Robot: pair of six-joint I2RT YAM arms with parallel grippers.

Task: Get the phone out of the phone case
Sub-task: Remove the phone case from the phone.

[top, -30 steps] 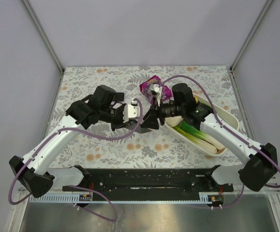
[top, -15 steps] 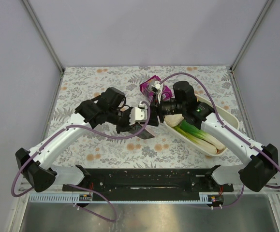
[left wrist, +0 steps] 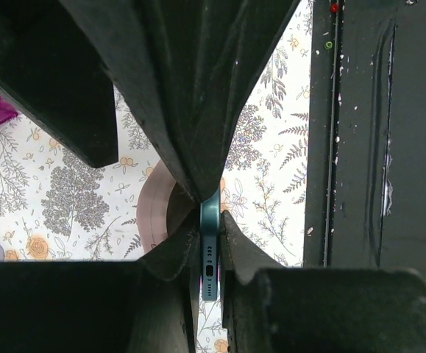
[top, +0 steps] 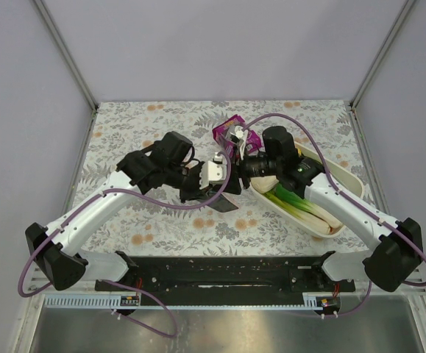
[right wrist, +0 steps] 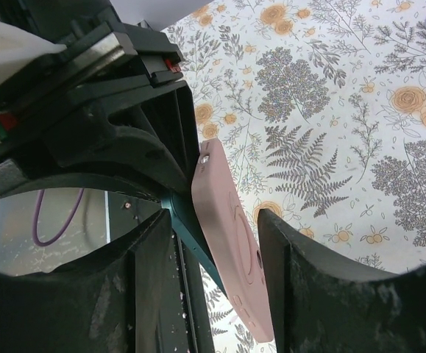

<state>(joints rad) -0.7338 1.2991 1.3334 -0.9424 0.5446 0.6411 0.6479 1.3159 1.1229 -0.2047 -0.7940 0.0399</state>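
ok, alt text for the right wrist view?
A pink phone case angles away from a teal phone, between the two black fingers of the right pincer. The left pincer, upper left, clamps the phone's edge above a floral tablecloth.

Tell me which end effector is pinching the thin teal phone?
The left end effector: its jaws are shut on the thin teal phone. The right end effector straddles the pink phone case.
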